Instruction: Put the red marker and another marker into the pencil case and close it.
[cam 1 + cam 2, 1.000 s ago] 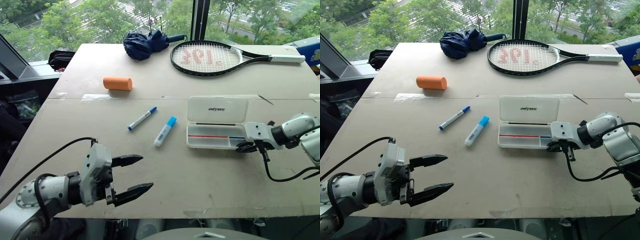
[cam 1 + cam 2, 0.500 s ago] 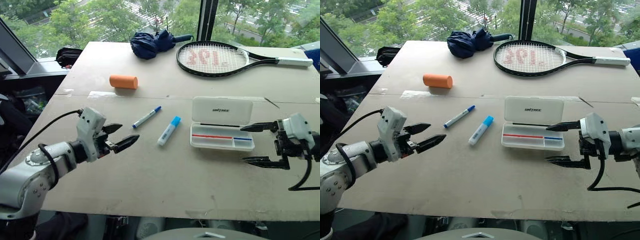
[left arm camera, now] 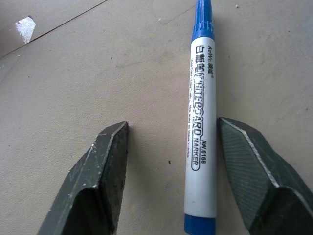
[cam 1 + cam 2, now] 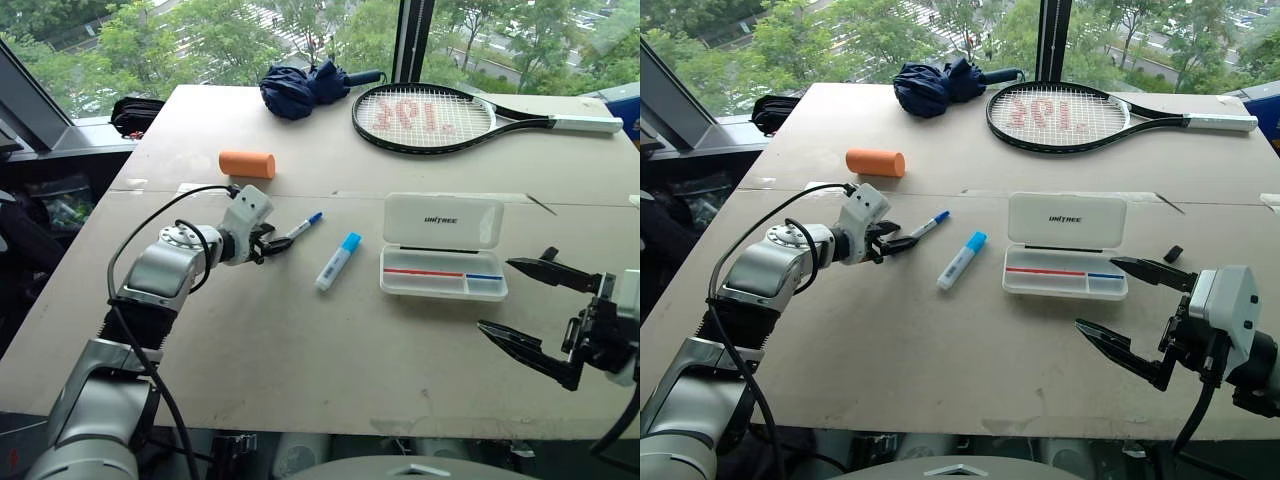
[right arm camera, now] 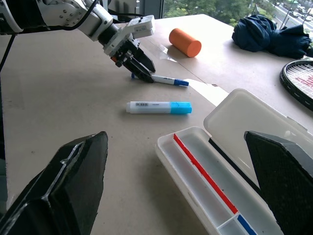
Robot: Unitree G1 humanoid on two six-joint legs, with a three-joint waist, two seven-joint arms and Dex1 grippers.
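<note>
Left wrist view: left claw (image 3: 168, 147) straddles the blue-capped whiteboard marker (image 3: 201, 117) lying on the desk (image 3: 73, 73), fingers apart, one just beside the barrel, not pinching. Right claw (image 4: 1125, 310) spread wide, empty, near the open pencil case (image 4: 1065, 285), red stripe (image 5: 203, 171) in its tray.

We are reaching our left gripper (image 4: 272, 243) forward, black fingers parted; our right gripper (image 4: 527, 311) is hanging near us, spread wide.
</note>
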